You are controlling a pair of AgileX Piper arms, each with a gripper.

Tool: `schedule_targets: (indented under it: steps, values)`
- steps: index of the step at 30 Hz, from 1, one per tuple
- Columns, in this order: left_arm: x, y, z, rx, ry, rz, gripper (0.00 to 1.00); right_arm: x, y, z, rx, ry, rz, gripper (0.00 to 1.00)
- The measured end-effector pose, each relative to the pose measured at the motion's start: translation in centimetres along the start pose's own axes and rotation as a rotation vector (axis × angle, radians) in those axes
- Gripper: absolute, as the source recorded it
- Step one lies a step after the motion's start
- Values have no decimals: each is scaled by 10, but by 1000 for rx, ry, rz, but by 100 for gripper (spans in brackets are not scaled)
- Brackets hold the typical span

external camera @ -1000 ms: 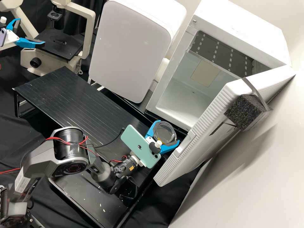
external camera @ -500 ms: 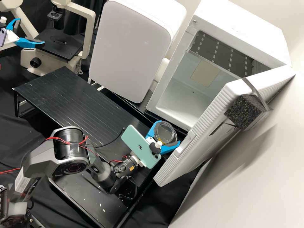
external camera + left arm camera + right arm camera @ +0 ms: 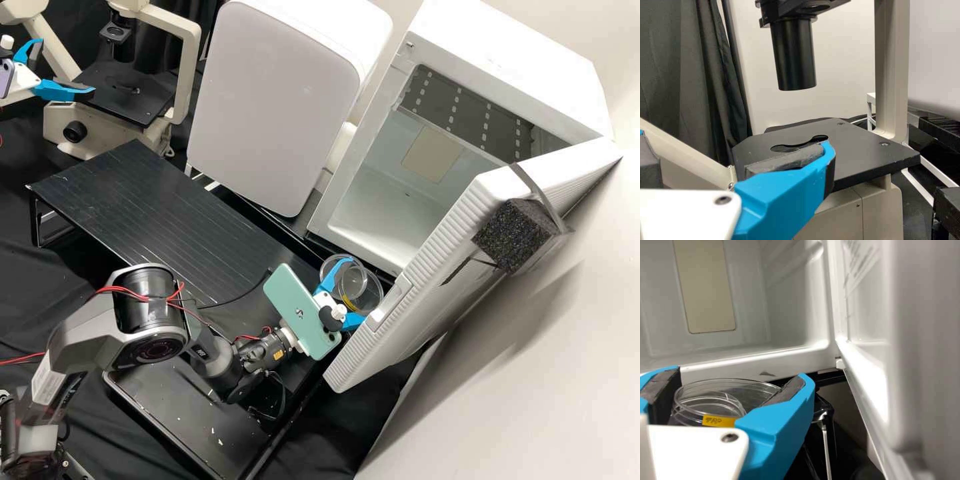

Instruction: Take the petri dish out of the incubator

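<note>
My dark grey right arm (image 3: 148,319) comes in low, a teal phone (image 3: 293,313) clamped behind its wrist. At its end my right claw (image 3: 357,288) pinches the petri dish (image 3: 368,300), one blue finger on either side, the dark pads against the clear rim. The dish shows two round outlines, one offset towards one finger, and a yellow label (image 3: 720,420) sits on its side. I have it outside the incubator (image 3: 507,80), low before the open mouth and just beside the swung-out door (image 3: 427,280). A black foam block (image 3: 513,233) is strapped to that door.

Near my arm lies a black tray (image 3: 180,413); beyond it stretches a black ridged stand (image 3: 147,213). Past the dish, the incubator's pale chamber has a beige panel (image 3: 432,155) on its back wall. Beside the incubator stands a big white rounded box (image 3: 267,107).

Farther off, my left claw (image 3: 67,67) hangs spread, nothing between its fingers, by the black stage (image 3: 127,97) of a cream microscope (image 3: 190,73).
</note>
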State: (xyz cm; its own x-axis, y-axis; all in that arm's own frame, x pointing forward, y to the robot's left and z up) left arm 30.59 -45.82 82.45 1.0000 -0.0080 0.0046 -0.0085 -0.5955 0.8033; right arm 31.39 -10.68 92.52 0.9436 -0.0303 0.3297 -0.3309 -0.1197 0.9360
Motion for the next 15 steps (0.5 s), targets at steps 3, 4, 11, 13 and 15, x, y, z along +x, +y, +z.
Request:
schedule_targets:
  steps: [3, 4, 11, 13, 15]
  values:
    - [0, 0, 0, 0, 0, 0, 100, 1, -1, -1, 7, -2, 7, 0]
    - [0, 0, 0, 0, 0, 0, 100, 1, -2, -3, 7, 2, 4, 0]
    - [0, 0, 0, 0, 0, 0, 100, -6, -10, -9, 6, -18, -51, 0]
    - [0, 0, 0, 0, 0, 0, 100, -9, -10, -10, 8, -26, -58, 0]
    - [0, 0, 0, 0, 0, 0, 100, -11, -10, -12, 7, -27, -59, 0]
